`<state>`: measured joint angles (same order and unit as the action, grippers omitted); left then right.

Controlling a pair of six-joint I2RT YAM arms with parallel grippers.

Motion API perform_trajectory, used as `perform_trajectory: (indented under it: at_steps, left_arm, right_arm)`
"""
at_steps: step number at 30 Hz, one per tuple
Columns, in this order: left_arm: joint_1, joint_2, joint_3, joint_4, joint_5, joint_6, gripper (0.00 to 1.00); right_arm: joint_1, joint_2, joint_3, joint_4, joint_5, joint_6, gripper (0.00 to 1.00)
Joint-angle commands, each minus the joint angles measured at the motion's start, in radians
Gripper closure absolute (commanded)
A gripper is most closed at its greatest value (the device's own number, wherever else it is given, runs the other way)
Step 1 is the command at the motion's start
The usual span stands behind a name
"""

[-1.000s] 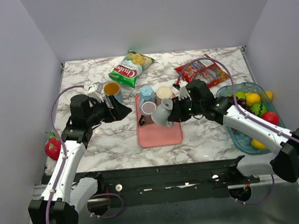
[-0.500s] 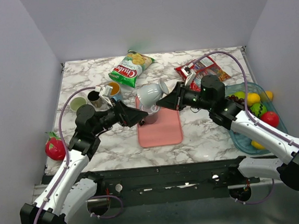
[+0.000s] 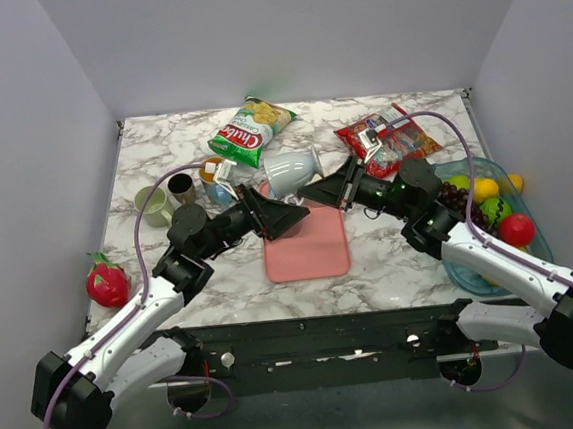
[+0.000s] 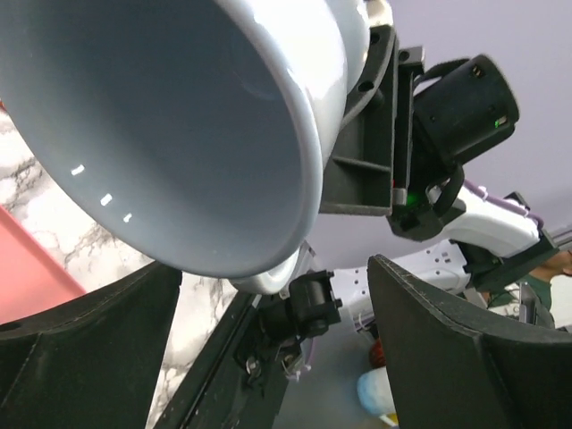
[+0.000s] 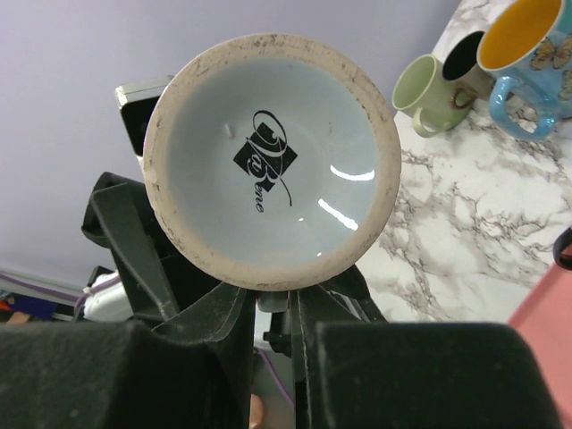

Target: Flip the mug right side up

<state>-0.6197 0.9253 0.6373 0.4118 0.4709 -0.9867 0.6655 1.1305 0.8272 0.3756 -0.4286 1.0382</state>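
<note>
A pale grey-blue mug [image 3: 288,172] is held in the air above the pink tray [image 3: 310,251], lying on its side with its mouth towards the left arm. My right gripper [image 3: 315,190] is shut on the mug's lower side. In the right wrist view its printed base [image 5: 273,161] faces the camera above my right gripper [image 5: 273,308]. My left gripper [image 3: 289,216] is open, just below and left of the mug's mouth. In the left wrist view the hollow inside [image 4: 161,116] fills the upper left, above my left gripper [image 4: 268,299], whose jaws stand wide apart and empty.
A green mug [image 3: 151,200], a dark mug [image 3: 181,188] and a blue mug with an orange inside [image 3: 215,173] stand at the left. A green chip bag [image 3: 251,127] and a red bag [image 3: 385,136] lie at the back. A fruit tray [image 3: 476,258] is at the right, a dragon fruit [image 3: 107,282] at the left edge.
My right gripper has lifted the mug off the pink tray and tipped it onto its side. My left gripper has swung right from the mugs at the left to under the mug's mouth.
</note>
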Motion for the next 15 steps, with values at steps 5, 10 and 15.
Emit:
perform_trajectory:
  at_steps: [5, 10, 15]
  left_arm:
    - [-0.017, -0.022, -0.014, 0.157, -0.187, -0.047, 0.22]
    - [-0.032, -0.014, -0.018, 0.186, -0.206, -0.05, 0.32]
    - [-0.038, -0.008, -0.021, 0.199, -0.225, -0.061, 0.44]
  right_arm:
    - [0.0, -0.046, -0.026, 0.203, -0.03, 0.088, 0.99]
    - [0.0, -0.047, -0.051, 0.229, -0.039, 0.115, 0.99]
    - [-0.001, -0.046, -0.054, 0.23, -0.048, 0.12, 0.99]
